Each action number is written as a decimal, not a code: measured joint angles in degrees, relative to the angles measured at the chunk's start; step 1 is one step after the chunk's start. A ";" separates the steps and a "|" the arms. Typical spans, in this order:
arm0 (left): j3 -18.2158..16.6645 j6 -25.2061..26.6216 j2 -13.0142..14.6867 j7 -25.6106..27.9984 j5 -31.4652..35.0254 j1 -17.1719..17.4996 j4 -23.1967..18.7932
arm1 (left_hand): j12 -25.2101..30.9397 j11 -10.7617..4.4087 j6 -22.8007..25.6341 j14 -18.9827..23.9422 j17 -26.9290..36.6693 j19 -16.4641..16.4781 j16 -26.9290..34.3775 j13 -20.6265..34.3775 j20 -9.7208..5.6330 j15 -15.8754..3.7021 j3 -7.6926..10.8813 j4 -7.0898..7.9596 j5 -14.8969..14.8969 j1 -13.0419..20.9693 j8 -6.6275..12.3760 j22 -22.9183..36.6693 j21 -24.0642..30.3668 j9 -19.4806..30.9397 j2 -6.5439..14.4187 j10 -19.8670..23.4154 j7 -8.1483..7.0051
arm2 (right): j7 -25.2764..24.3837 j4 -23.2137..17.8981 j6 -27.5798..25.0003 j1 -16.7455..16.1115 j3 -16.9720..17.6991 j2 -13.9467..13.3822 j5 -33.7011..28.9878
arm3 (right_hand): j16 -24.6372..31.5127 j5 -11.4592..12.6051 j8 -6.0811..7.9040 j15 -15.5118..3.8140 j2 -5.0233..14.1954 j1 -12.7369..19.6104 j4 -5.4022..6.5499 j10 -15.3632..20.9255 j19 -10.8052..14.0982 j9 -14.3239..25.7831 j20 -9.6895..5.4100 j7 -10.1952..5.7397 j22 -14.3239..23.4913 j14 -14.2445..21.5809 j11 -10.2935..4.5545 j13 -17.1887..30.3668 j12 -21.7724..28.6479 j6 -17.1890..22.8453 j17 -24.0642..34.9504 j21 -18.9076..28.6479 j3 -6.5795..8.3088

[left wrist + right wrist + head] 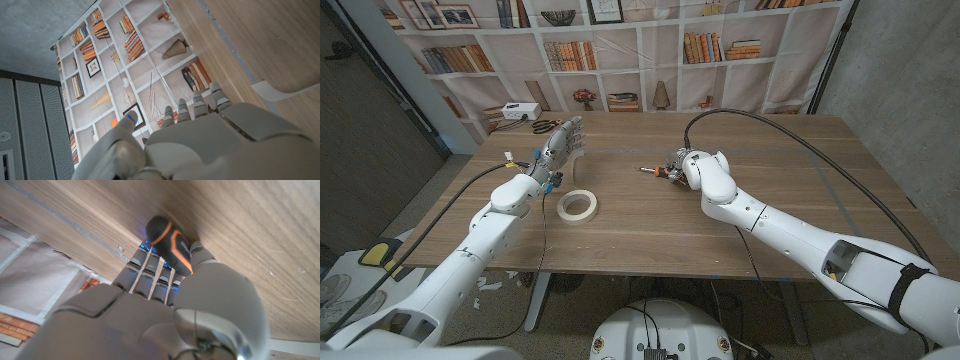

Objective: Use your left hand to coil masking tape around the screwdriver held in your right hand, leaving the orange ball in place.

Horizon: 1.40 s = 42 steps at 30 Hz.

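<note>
The right hand (165, 310) is closing its fingers (145, 272) around the black-and-orange handle of the screwdriver (170, 242), which is seen against the wooden table (720, 225) near the middle, with the tip pointing toward the robot's left; whether the tool touches the wood is hard to judge from here. The left hand (558, 150) is raised over the table's left part with its fingers (200, 102) extended and slightly apart, holding nothing. The roll of masking tape (577, 205) lies flat on the table just beside the left forearm, well apart from the screwdriver.
</note>
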 measured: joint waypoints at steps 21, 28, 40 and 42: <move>0.95 1.97 1.18 0.65 1.83 -0.27 -2.63 | 0.18 -1.04 1.75 3.99 -0.10 1.70 0.60 0.00 -0.20 -1.92 0.60 -2.14 -0.74 1.65 0.37 0.00 -0.62 0.00 -0.22 2.58 -0.50 | -27.27 -2.55 9.60 -8.44 4.92 -4.83 2.97 | 12.79 -0.32 -0.13 5.60 -5.57 5.56 0.30 12.99 2.73 0.68 -1.52 10.49 10.57 6.64 6.00 7.24 9.30 10.50 16.98 17.23 1.24; 1.16 3.40 3.37 3.71 5.72 2.05 -7.85 | 1.89 -1.94 9.55 9.72 0.90 4.26 2.27 0.41 -0.14 -4.30 2.58 -8.14 -3.18 7.78 2.21 0.91 -0.16 0.29 -1.09 9.08 0.66 | -37.54 -3.75 11.80 -11.08 6.95 -5.77 3.01 | 12.74 0.17 -0.13 5.72 -6.26 6.24 0.41 13.93 2.84 0.79 -1.43 10.25 10.65 8.36 5.13 6.81 8.78 12.11 18.82 18.20 0.69; 0.35 15.97 10.55 11.01 19.05 8.98 -24.09 | 4.41 -2.37 18.94 17.56 4.04 10.26 7.26 1.34 -1.83 -7.30 2.69 -12.82 -5.84 11.66 3.66 2.31 3.37 0.55 -1.18 17.54 2.31 | -46.79 -6.94 14.91 -15.41 11.50 -7.81 3.84 | 10.83 1.45 -0.48 5.53 -6.70 6.69 0.47 14.25 3.20 0.42 -1.37 10.26 10.88 9.40 4.43 5.28 7.23 13.14 19.13 20.28 -0.21; 0.07 17.48 11.63 11.22 20.14 10.22 -26.27 | 4.75 -2.62 19.90 18.75 4.43 10.97 8.01 1.35 -1.95 -7.68 2.60 -13.53 -6.06 12.18 3.66 2.41 3.80 0.56 -1.46 18.41 2.27 | -47.41 -7.26 15.28 -15.78 11.86 -8.01 3.98 | 10.59 1.68 -0.64 5.61 -6.71 6.70 0.58 14.27 3.45 0.26 -1.43 10.35 11.11 9.50 4.45 5.03 6.89 13.25 18.91 20.62 -0.57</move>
